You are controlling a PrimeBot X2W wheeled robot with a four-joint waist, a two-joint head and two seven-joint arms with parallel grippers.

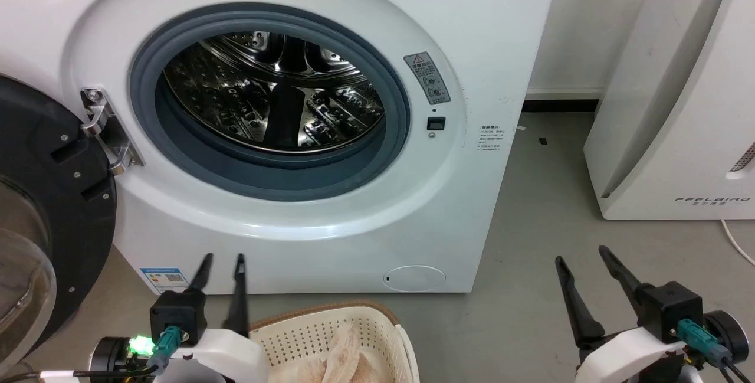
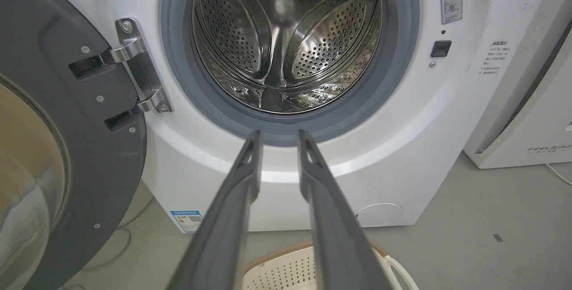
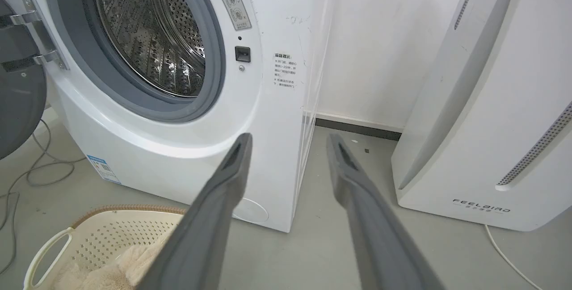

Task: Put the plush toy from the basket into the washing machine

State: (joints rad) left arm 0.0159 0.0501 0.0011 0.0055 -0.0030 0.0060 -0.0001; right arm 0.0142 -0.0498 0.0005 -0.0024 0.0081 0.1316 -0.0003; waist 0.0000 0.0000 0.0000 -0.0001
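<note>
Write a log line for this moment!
stage: before pickup | plush toy: in basket | washing machine: open | left gripper: open | right gripper: open

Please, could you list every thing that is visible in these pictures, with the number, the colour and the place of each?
washing machine: one, white, on the floor straight ahead
door: one, black rim, swung open at the machine's left
drum: one, shiny steel, behind the grey gasket; nothing seen in it
basket: one, cream with a brown rim, on the floor before the machine
plush toy: one, beige, lying in the basket
FEELBIRD appliance: one, white, right of the machine
white cable: one, on the floor by the appliance
grey cable: one, on the floor under the door
floor: grey
left tool: one, dark fingers, a little apart, holding nothing, above the basket's left end
right tool: one, dark fingers, open, holding nothing, over the floor right of the basket
</note>
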